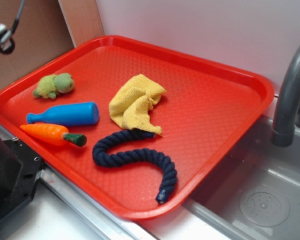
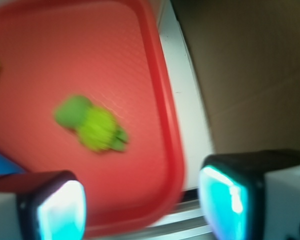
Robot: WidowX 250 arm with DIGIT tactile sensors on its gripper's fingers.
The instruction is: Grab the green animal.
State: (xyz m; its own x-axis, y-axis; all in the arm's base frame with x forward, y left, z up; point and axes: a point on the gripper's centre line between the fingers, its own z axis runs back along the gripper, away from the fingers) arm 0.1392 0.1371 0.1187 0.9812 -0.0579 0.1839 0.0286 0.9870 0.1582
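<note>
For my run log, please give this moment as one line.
phase: approach | hand: open, empty, above tray edge | small light-green plush frog toy: on red plastic tray, untouched

Green animal (image 1: 54, 85) looked soft fuzzy plush; tray (image 1: 215, 105) textured red plastic; bottle (image 1: 65, 114), carrot (image 1: 52, 134) smooth glossy plastic; cloth (image 1: 135, 102) nubby terry; rope (image 1: 140, 157) twisted matt; faucet (image 1: 290, 95) dull grey.

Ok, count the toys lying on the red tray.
3, all at the tray's left end: the green animal farthest back, the blue bottle in front of it, the orange carrot nearest the front rim. None seems hidden.
</note>
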